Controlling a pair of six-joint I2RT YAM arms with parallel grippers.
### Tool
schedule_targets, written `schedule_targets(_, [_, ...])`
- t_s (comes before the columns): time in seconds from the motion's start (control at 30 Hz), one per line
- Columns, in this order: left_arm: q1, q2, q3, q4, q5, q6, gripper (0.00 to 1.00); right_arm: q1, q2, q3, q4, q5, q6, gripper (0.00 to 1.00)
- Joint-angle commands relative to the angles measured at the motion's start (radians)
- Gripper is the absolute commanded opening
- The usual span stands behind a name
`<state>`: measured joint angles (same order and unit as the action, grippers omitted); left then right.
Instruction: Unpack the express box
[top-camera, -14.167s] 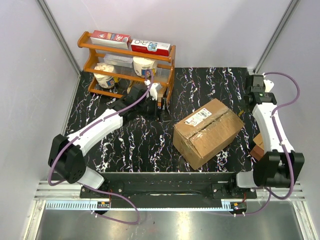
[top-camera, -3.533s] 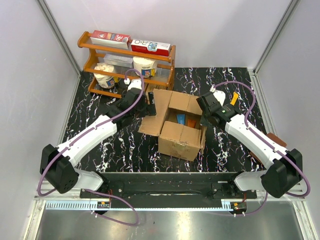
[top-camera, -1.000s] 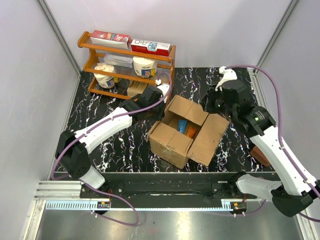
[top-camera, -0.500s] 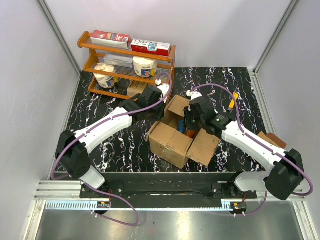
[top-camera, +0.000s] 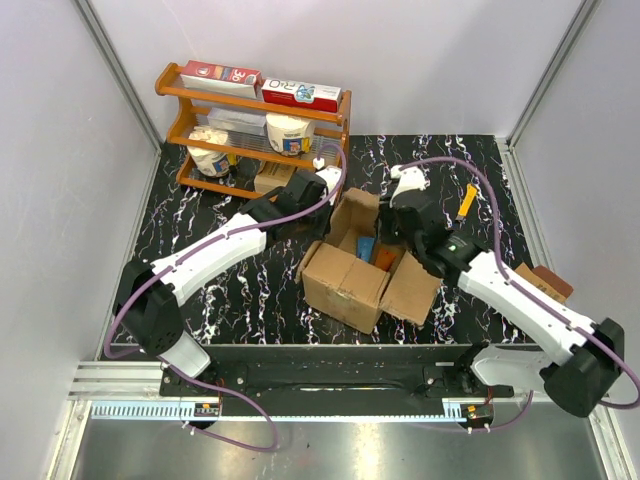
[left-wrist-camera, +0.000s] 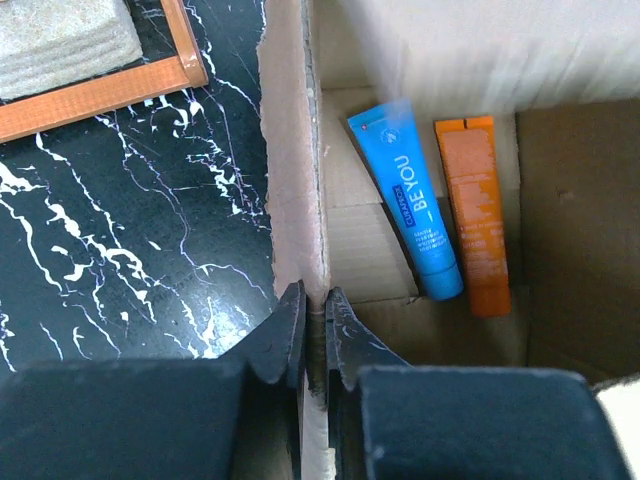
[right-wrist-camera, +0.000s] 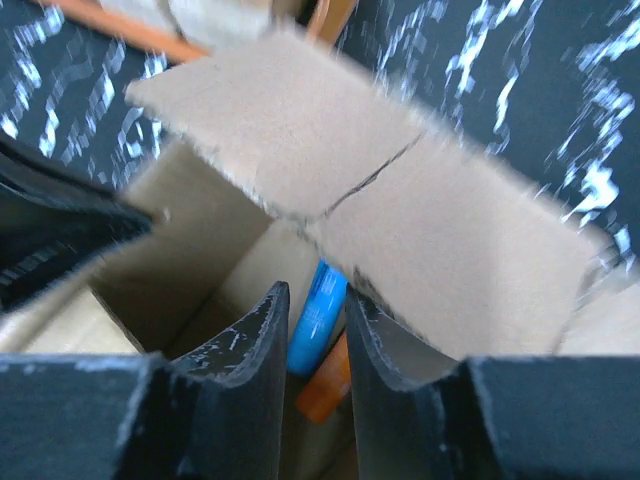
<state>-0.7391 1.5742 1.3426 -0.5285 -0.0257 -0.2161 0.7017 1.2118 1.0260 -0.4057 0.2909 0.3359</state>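
Box (top-camera: 345, 285) sits mid table (top-camera: 250, 290), flaps open, w/ blue tube (left-wrist-camera: 408, 200) & orange tube (left-wrist-camera: 476, 220) flat on its floor. Left gripper (left-wrist-camera: 312, 310) is pinched tight on the box's side wall. Right gripper (right-wrist-camera: 315, 300) hovers over the opening, jaws slightly apart, nothing btwn them. Risks: narrow gap misses the tube, a finger snags a flap, or the thin wall tears or slips.

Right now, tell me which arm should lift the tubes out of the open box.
Right, probably. The left tool is shut on the wall of the express box, steadying it, while the right tool hangs open above the opening, with the blue tube and orange tube just below it.
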Motion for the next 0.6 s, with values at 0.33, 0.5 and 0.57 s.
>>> schedule_targets(0.33, [-0.003,-0.008,0.049,-0.025,0.052,0.041,0.00,-0.071,0.071,0.190,0.007,0.088,-0.331,0.63])
schedule_targets(0.5, [-0.002,-0.014,0.046,-0.027,0.050,0.038,0.00,-0.080,0.043,0.224,-0.005,-0.054,-0.325,0.61])
schedule_targets(0.57, [-0.002,-0.011,0.047,-0.027,0.052,0.038,0.00,-0.079,0.022,0.232,-0.015,-0.111,-0.307,0.49])
